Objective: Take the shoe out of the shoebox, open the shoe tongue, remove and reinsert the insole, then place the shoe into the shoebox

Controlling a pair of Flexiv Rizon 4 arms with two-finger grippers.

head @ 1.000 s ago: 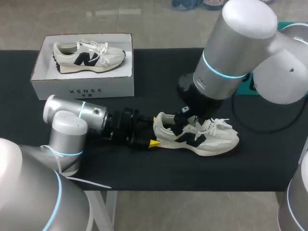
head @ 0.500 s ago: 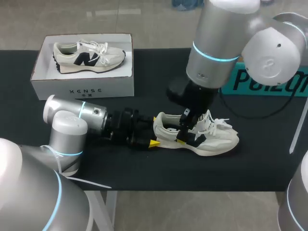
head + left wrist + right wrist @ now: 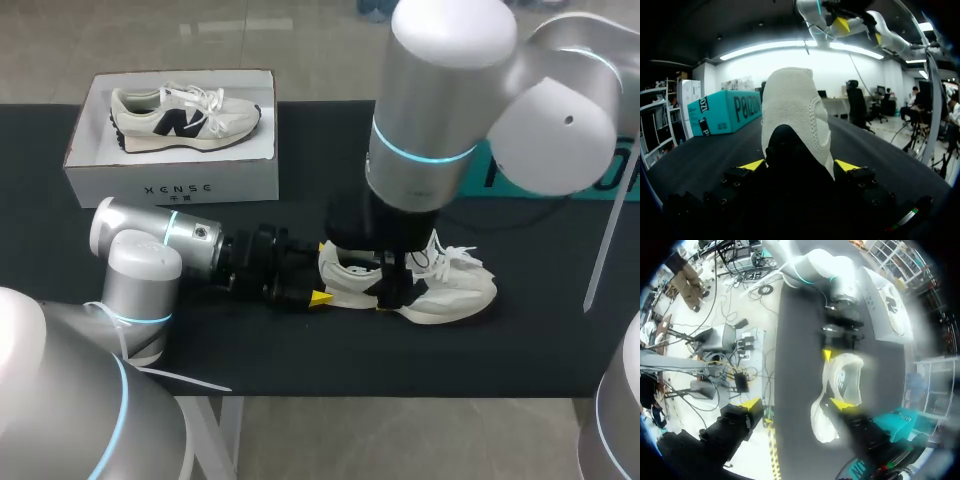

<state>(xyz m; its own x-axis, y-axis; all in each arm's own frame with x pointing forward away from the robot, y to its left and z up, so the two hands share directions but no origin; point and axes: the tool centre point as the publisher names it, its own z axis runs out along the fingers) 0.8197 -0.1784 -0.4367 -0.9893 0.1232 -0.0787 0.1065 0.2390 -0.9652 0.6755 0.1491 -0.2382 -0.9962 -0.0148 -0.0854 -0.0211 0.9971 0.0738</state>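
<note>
On the black table, just in front of you, the shoe stands upright out of the box, heel toward your left arm and toe toward the right. Its white laces spill loose over the top. Your left gripper comes in low and flat along the table. The left wrist view shows the heel rising right between the two yellow tips, one on each side of it. So that gripper is clamped on the heel, holding the shoe where it stands.

Your right arm hangs straight down over the middle of the shoe and blocks most of the opening in the head view. The right gripper has its fingers spread wide. In its wrist view one yellow tip sits over the shoe near the collar, and the other is well off to the side, past the table's edge. It grips nothing. Whether that nearer tip actually touches the shoe is hard to say, as the view is blurred there.

Back at the far left corner, the shoebox stands open and well apart from both grippers. A second shoe stands upright inside it. A teal box sits on the far side of the table, beyond the toe.
</note>
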